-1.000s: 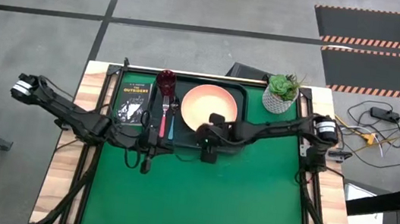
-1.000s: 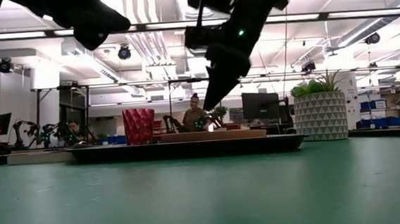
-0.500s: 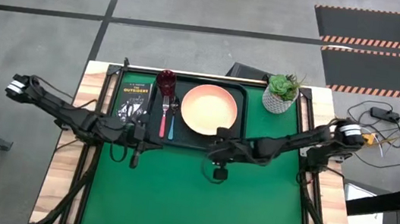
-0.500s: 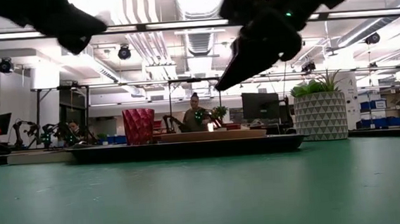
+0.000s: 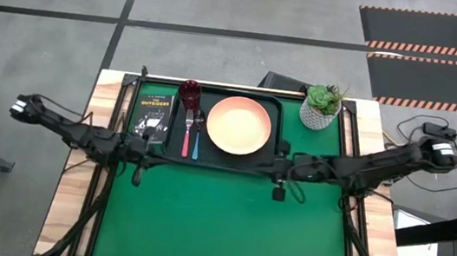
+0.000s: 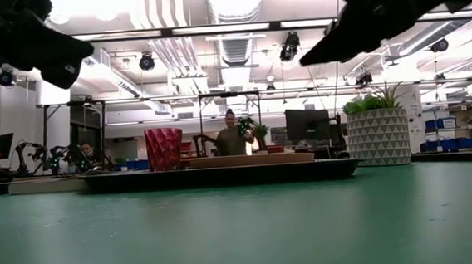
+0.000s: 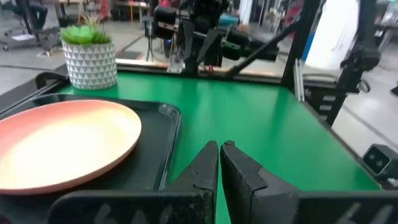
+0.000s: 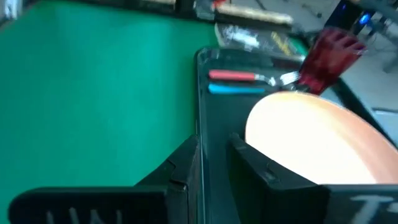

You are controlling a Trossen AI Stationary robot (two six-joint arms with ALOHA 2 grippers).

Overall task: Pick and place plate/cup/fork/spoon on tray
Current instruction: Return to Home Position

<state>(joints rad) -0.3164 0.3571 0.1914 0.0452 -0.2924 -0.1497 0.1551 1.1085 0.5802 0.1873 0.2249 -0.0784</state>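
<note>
The peach-orange plate (image 5: 238, 126) lies flat in the dark tray (image 5: 270, 107), toward its right side. The dark red cup (image 5: 190, 94) stands at the tray's far left. The pink-red-handled fork (image 5: 186, 134) and the blue-handled spoon (image 5: 196, 142) lie side by side on the tray floor, left of the plate. My left gripper (image 5: 137, 175) is shut and empty above the green mat, near the tray's near left corner. My right gripper (image 5: 277, 192) is narrowly open and empty above the mat, off the tray's near right corner. Its wrist view shows the plate (image 8: 317, 140), fork (image 8: 239, 76) and cup (image 8: 328, 56).
A black book with yellow lettering (image 5: 152, 112) lies left of the tray. A white pot with a green plant (image 5: 322, 106) stands at the tray's far right. The green mat (image 5: 224, 232) stretches toward the near edge. A person (image 6: 233, 137) sits in the room behind.
My left gripper has drawn back from the fork and spoon toward the table's left edge. My right gripper has drawn back from the plate's near rim toward the table's right edge and risen. The tableware has stayed in place on the tray.
</note>
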